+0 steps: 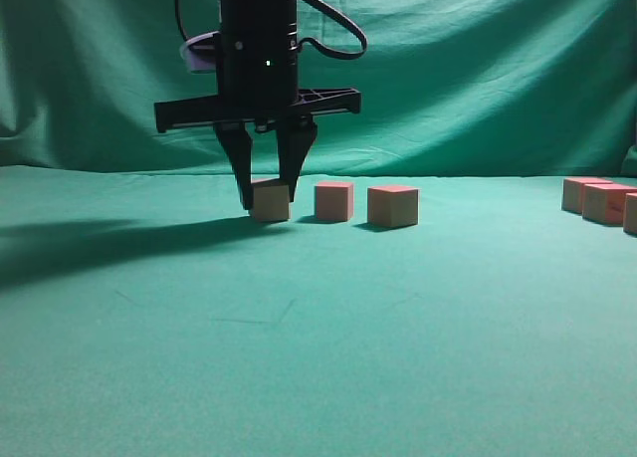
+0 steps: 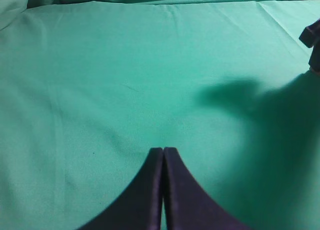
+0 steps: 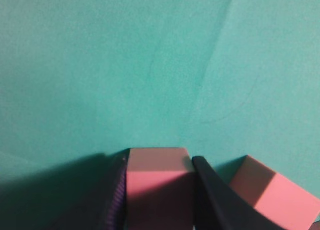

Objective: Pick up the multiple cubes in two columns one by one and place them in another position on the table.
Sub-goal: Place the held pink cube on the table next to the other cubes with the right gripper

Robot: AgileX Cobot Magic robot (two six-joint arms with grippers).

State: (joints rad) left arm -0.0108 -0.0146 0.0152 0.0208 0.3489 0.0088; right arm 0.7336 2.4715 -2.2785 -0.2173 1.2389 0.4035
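My right gripper reaches down left of centre and is shut on a cube that sits at table level. In the right wrist view the cube fills the space between the jaws. Two more cubes stand in a row to its right; the nearer one also shows in the right wrist view. Three cubes sit at the far right edge. My left gripper is shut and empty above bare green table; it is out of the exterior view.
A draped green cloth backdrop hangs behind the table. A dark part of the other arm pokes in at the right edge of the left wrist view, with its shadow on the cloth.
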